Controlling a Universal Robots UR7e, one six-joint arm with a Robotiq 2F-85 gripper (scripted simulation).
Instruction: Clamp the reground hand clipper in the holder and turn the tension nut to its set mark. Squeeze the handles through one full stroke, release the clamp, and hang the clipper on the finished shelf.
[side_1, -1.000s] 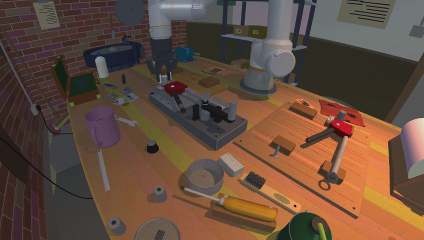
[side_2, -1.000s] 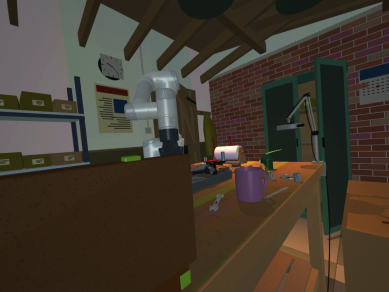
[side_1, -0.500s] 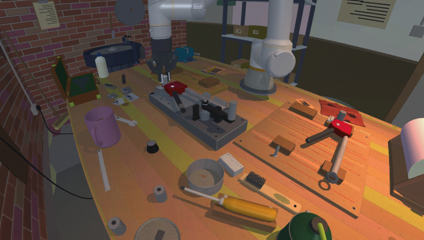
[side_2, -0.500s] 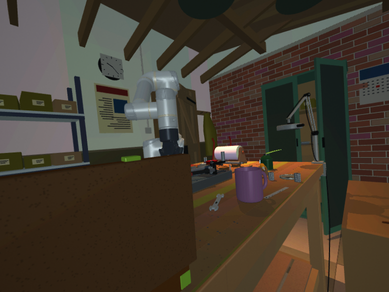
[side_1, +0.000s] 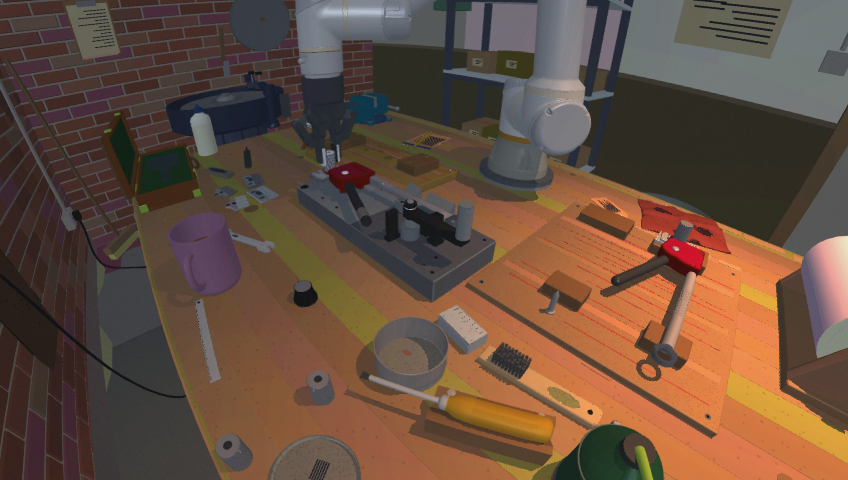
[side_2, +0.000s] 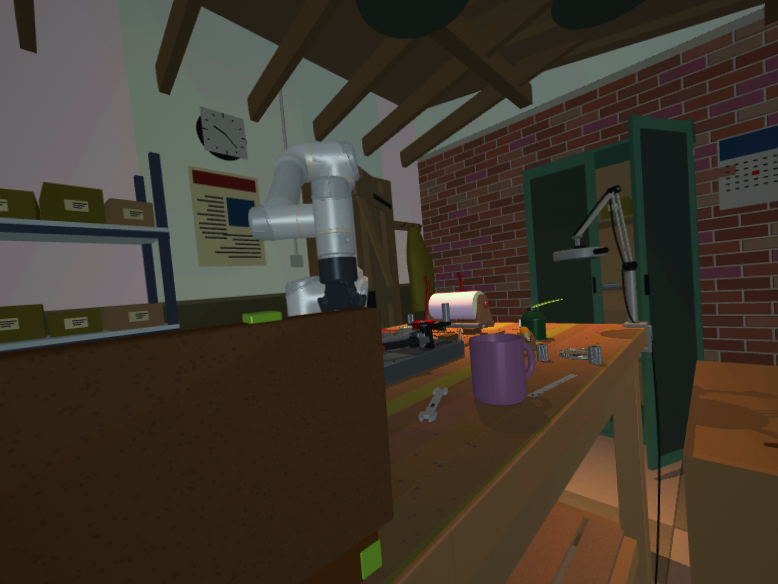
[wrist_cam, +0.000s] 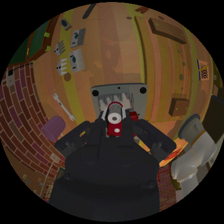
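The hand clipper (side_1: 352, 178), with its red head and dark handle, lies in the grey holder (side_1: 397, 235) in the middle of the bench, its comb blade at the holder's far end. A knurled silver tension nut (wrist_cam: 114, 113) stands upright on the red head. I have the nut clasped in my closed gripper (side_1: 327, 156), which points straight down over the head. In the second side camera a brown panel hides my fingers. A second red clipper (side_1: 678, 262) lies on the wooden board to the right.
Behind the holder sit a dark grinding wheel unit (side_1: 223, 113), a white bottle (side_1: 203, 132) and a blue vise. A purple mug (side_1: 205, 253), a wrench (wrist_cam: 63, 106) and spare blades (wrist_cam: 75, 60) lie to the left. The arm's base (side_1: 523, 148) stands right of the holder.
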